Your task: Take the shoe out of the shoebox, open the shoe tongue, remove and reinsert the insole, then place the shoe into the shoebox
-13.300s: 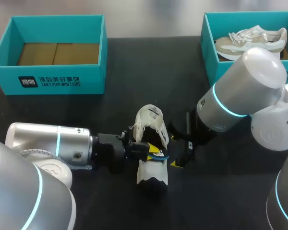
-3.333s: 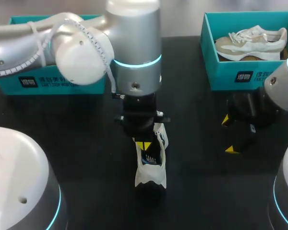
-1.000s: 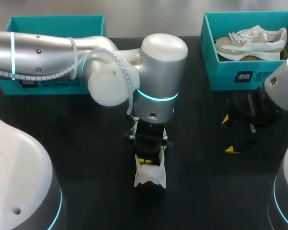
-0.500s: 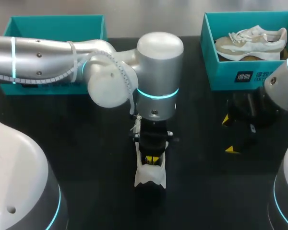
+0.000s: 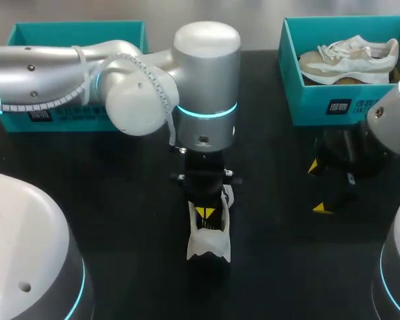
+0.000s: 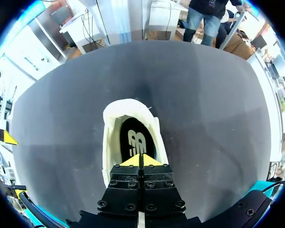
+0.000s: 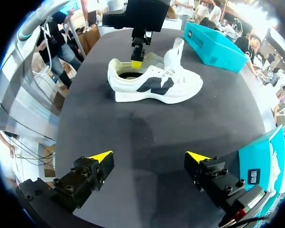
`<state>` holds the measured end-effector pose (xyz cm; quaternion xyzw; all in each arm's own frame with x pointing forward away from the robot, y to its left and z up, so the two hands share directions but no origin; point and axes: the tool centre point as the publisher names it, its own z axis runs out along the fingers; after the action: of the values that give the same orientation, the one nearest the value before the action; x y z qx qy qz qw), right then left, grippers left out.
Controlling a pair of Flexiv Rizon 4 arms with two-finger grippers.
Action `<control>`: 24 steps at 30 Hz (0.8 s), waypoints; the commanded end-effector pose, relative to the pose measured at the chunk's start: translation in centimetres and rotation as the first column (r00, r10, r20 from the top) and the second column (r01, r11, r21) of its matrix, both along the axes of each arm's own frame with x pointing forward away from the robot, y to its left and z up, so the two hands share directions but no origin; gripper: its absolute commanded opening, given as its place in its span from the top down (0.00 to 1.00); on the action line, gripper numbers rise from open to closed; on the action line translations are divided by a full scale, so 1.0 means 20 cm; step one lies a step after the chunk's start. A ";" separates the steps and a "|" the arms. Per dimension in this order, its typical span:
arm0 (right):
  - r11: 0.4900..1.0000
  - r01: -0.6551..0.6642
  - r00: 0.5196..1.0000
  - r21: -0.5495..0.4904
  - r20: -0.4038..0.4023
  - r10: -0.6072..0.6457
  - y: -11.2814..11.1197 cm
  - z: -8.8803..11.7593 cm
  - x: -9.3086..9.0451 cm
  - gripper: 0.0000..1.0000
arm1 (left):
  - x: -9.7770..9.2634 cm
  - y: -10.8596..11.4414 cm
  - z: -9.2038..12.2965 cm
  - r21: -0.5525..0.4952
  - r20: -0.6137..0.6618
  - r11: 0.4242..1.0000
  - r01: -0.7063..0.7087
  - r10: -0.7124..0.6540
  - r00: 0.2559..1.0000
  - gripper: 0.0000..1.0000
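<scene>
The left jaws are closed, their yellow fingertips pressed flat together with nothing visible between them. They point straight down into the mouth of the white shoe, over the black insole lying inside (whether the tips touch it cannot be told). From the right wrist view the tips sit about level with the shoe's collar, and the tongue stands pulled up and away from the opening. The shoe rests on its sole in the middle of the black tabletop, outside both boxes, with its heel toward the robot and its front hidden under the left arm, which comes in from the left and bends down over it. The right jaws are wide open and empty, their yellow tips spread over bare tabletop, well apart from the shoe. They are near the front wall of the teal shoebox at the right, which holds a second, beige shoe. Another teal shoebox stands at the far left, mostly hidden behind the left arm
</scene>
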<state>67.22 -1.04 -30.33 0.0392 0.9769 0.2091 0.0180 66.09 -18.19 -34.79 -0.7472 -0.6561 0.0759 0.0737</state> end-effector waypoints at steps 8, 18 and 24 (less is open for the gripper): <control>1.000 0.001 1.000 -0.002 0.001 -0.001 0.00 0.00 0.00 0.00 | 0.00 0.00 0.00 0.000 0.001 1.000 0.001 -0.001 1.000 1.00; 1.000 0.001 1.000 -0.002 0.001 -0.001 0.00 0.00 0.00 0.00 | 0.00 0.00 0.00 0.000 0.001 1.000 0.001 -0.001 1.000 1.00; 1.000 0.001 1.000 -0.002 0.001 -0.001 0.00 0.00 0.00 0.00 | 0.06 -0.05 -0.03 -0.014 0.056 1.000 -0.001 0.002 0.998 1.00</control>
<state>67.23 -1.03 -30.33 0.0391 0.9770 0.2091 0.0179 67.22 -18.87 -34.88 -0.7483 -0.6580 0.0663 0.0526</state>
